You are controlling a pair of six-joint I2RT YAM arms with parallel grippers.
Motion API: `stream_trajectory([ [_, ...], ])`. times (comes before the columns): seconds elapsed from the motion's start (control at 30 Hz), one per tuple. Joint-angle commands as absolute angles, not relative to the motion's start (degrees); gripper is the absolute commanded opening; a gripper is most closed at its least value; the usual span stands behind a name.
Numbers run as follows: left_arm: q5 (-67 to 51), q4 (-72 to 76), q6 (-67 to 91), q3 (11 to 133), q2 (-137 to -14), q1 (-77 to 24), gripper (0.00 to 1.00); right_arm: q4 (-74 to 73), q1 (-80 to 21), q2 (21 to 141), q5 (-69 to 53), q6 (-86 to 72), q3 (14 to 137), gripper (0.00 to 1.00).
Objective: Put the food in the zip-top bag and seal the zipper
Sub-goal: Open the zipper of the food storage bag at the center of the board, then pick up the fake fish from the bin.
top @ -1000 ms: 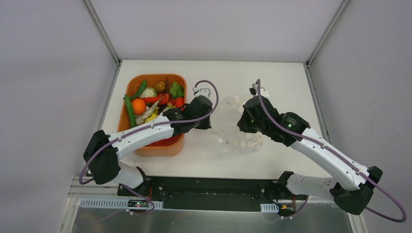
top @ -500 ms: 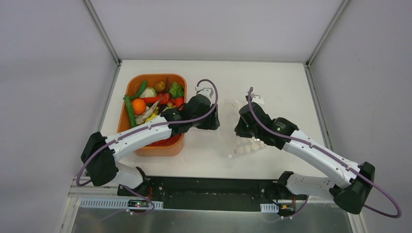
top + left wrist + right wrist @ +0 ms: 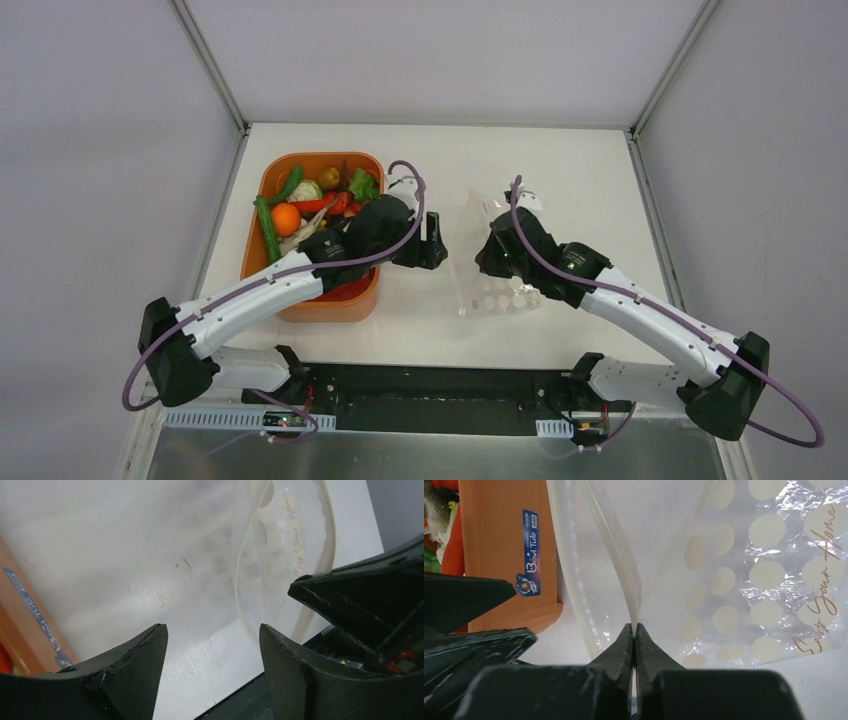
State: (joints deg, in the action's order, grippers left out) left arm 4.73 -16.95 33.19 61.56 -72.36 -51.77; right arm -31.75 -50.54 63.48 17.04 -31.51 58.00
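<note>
The food, small toy fruits and vegetables with an orange ball, fills the orange tub at the left. The clear zip-top bag with white dots lies right of the tub. My right gripper is shut on one lip of the bag's mouth, pinching the zipper strip and holding that lip up. From above, the right gripper is over the middle of the bag. My left gripper stands open between tub and bag, holding nothing. In its wrist view, the left gripper faces bare table, the bag just beyond.
The tub's side wall with a blue label is close to the bag's mouth. The left gripper's fingers show at the left of the right wrist view. Grey walls enclose the white table on three sides.
The left gripper has opened, let go of the bag's edge and risen a little. The right gripper shifted slightly left, still pinching the bag.
</note>
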Motion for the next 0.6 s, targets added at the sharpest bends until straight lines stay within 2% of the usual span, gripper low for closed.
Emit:
stream_trajectory([
  [0.0, 7.81, -17.45, 30.37, 60.41, -65.52, -51.82, 0.70, -28.87, -50.17, 63.83, 16.19, -32.17, 57.14, 0.00],
  [0.23, 16.27, -24.28, 28.01, 60.32, -59.64, -51.85, 0.82, -28.52, -50.13, 63.29, 15.71, -31.81, 56.18, 0.00],
  [0.57, 24.94, -32.96, 28.63, 57.26, -52.62, -46.73, 0.89, -28.63, -50.14, 62.69, 14.44, -30.72, 55.90, 0.00],
])
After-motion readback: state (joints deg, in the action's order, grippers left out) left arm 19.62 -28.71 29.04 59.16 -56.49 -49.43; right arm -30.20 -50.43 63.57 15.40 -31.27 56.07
